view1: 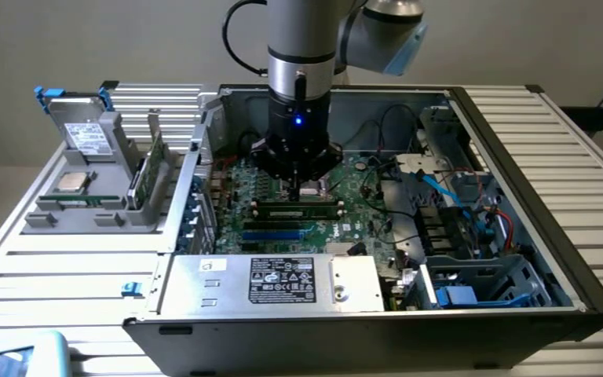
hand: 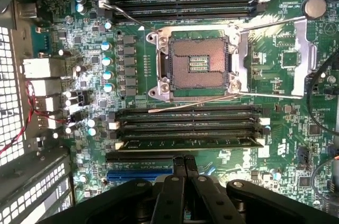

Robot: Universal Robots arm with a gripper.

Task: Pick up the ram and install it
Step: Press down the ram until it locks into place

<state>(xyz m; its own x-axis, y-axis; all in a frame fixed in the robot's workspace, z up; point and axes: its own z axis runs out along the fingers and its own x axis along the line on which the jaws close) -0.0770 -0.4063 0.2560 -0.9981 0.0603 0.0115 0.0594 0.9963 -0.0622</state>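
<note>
- The open computer case (view1: 511,236) lies on the counter (view1: 60,275).
- The motherboard (view1: 359,200) lies inside the case, on its floor.
- The power supply (view1: 280,280) sits in the case at the near wall, in front of the motherboard.
- The drive cage (view1: 490,283) stands in the case toward the exterior view's right.
- The parts holder (view1: 92,212) stands on the counter, just beside the case on the exterior view's left.
- The processor chip (view1: 71,182) lies on the holder.
- The claw (view1: 299,191) hangs over the middle of the motherboard, just above the ram (view1: 299,209) lying in a memory slot.
- The CPU socket (hand: 198,63) lies between two banks of memory slots (hand: 185,128).
</note>
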